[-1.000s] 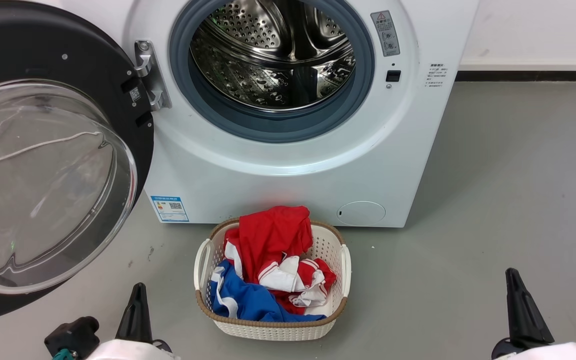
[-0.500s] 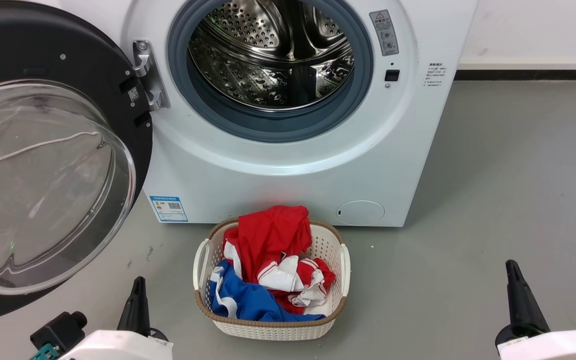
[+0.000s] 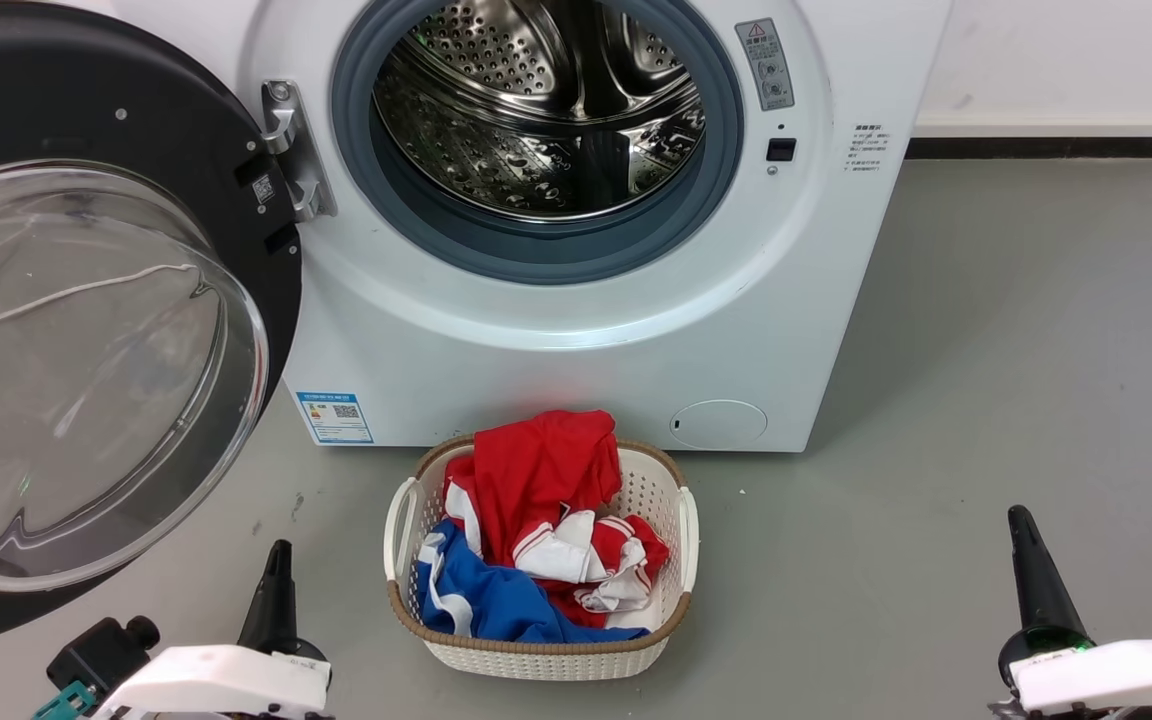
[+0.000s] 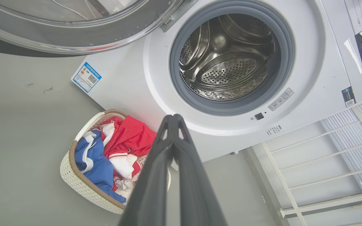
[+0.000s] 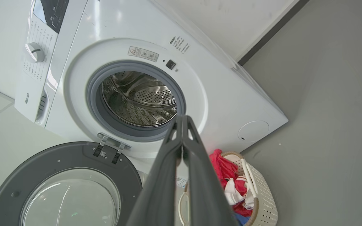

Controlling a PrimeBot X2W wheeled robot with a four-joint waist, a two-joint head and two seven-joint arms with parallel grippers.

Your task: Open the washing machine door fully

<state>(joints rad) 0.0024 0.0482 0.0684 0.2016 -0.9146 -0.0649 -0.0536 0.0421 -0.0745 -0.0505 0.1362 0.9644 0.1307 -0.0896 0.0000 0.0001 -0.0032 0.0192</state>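
Washing machine door (image 3: 86, 350) fills the left of frame, swung wide and seemingly fully open. Nearest, at the bottom corners, left gripper (image 4: 173, 121) and right gripper (image 5: 182, 121) are pinched closed, empty. Beyond sits a laundry basket (image 3: 536, 652), then the washing machine (image 3: 556, 370). Likely step: confirm the door is open; otherwise nudge its edge outward.

Long black fingers (image 4: 149, 188) get thin to a point. Behind the left jaws sit a flat white cover (image 3: 226, 678), a black knob (image 3: 101, 645) and a teal bit (image 3: 58, 697). Behind the right jaws glows a green light (image 3: 1048, 634).
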